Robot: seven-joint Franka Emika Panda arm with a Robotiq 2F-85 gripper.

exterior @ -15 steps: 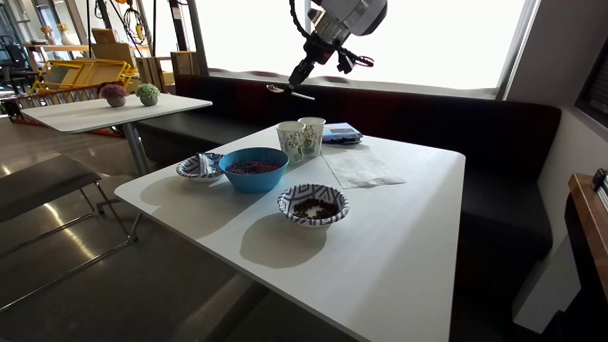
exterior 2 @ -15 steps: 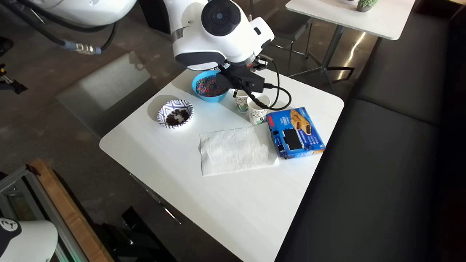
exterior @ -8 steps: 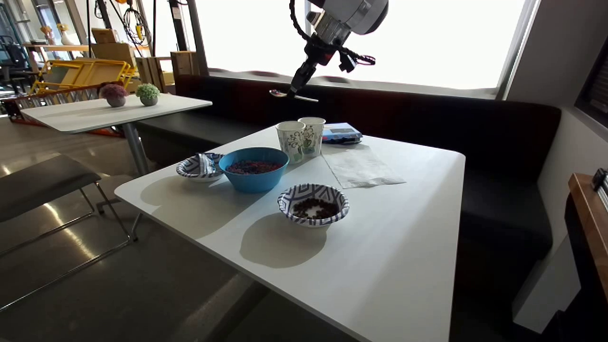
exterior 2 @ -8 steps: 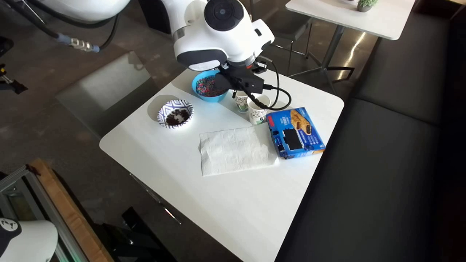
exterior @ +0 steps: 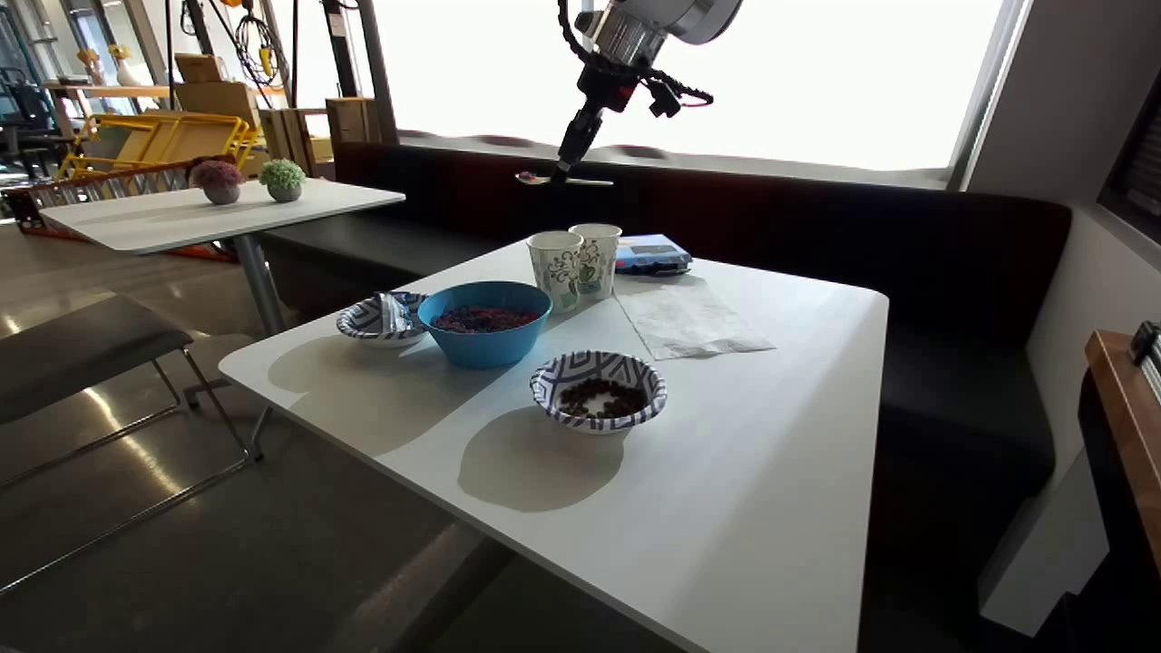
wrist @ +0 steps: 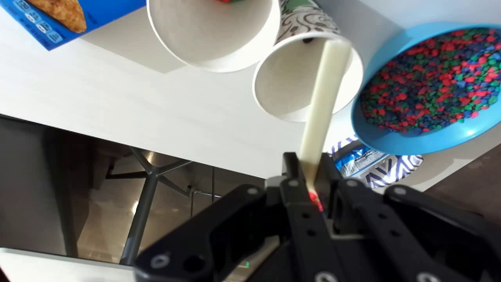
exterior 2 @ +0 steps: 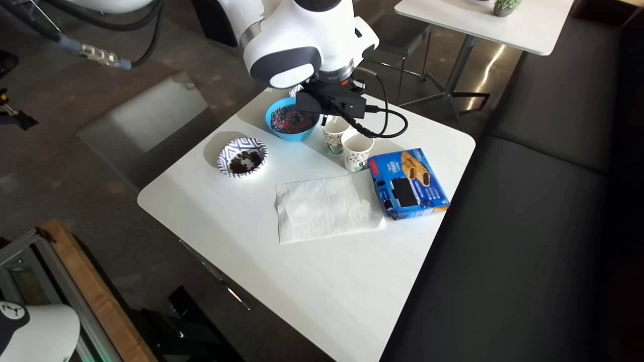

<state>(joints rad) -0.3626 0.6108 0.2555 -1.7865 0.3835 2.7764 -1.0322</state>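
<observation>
My gripper is shut on a pale spoon, whose handle sticks out ahead between the fingers. In an exterior view the gripper holds the spoon nearly level above the table, with reddish bits in its bowl end at left. Two patterned paper cups stand below: the nearer cup lies under the handle, and the other cup shows red and green bits inside. A blue bowl of red, green and blue pebbles stands beside them. In an exterior view the arm hides the spoon and fingertips.
A patterned bowl of dark balls stands on the white table. Another patterned bowl holds a wrapper. A blue box and a paper towel lie past the cups. A dark bench borders the table.
The wrist has tilted, and the spoon has turned from slanting to nearly level and shifted slightly right in an exterior view. The cups show more from behind the arm. The tabletop objects have not moved.
</observation>
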